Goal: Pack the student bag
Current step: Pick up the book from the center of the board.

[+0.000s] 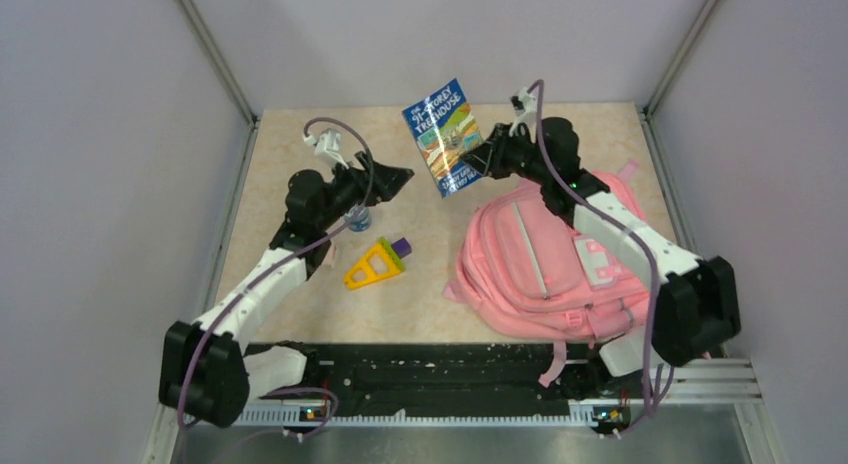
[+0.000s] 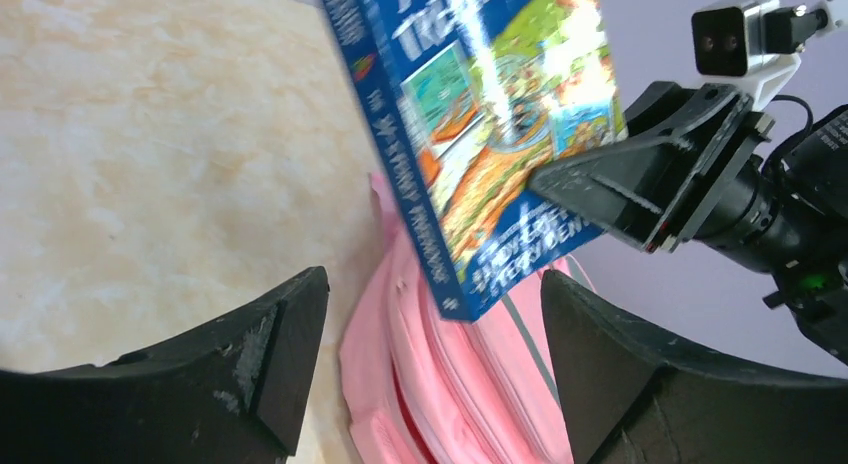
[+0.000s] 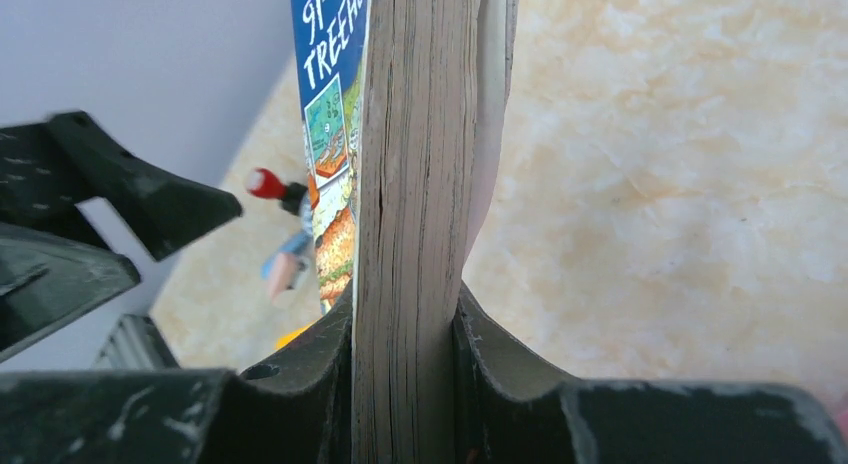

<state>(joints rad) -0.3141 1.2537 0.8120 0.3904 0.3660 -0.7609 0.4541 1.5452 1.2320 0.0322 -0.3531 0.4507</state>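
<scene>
The pink student bag lies flat on the table's right half; it also shows in the left wrist view. My right gripper is shut on a blue paperback book and holds it raised above the table, beyond the bag's far end. The right wrist view shows the book's page edge clamped between the fingers. My left gripper is open and empty, left of the book, pointing at it. In the left wrist view the book hangs above the bag, between my open fingers.
A yellow triangular toy with a purple tip lies on the table left of the bag. A small blue bottle stands under the left arm. Purple walls and metal rails close in the table on three sides.
</scene>
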